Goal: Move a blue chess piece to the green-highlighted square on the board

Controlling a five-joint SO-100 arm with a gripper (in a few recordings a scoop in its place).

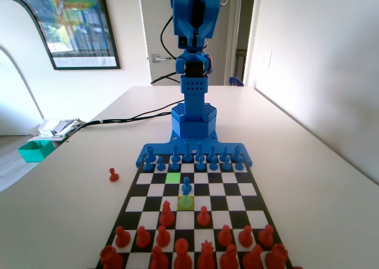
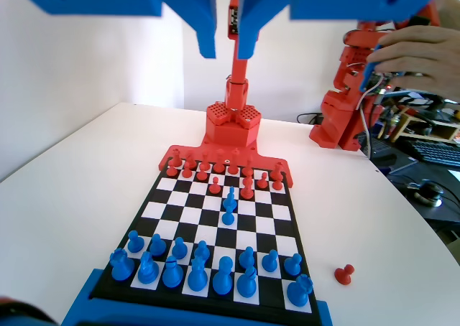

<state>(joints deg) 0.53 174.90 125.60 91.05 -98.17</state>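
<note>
A: Where is the gripper (image 2: 226,42) now?

B: High above the board (image 1: 254,189). In the wrist view its two jaws hang from the top edge with a narrow gap between them, and nothing is pinched. They are only slightly spread.

A: And the piece to move?

B: One of the two blue pieces that stand together in the middle of the board, away from their own ranks. In the fixed view it sits on the pale yellow-green square (image 1: 186,202). The green-highlighted square (image 1: 173,176) is empty, two rows closer to the blue arm and one column to the left in that view.

A: What could go wrong?

B: I think the gap is too narrow for the pawn head; if the jaws do not open wider before going down, they may push it over. Also red pawns (image 1: 167,215) stand just beside it, so a wide or crooked approach could knock them. At the target, the row of blue pawns (image 1: 194,162) is very near, and a low carry could hit them.

A: And that red pawn on the table (image 1: 113,174)?

B: It is off the board, well apart. No danger.
</note>
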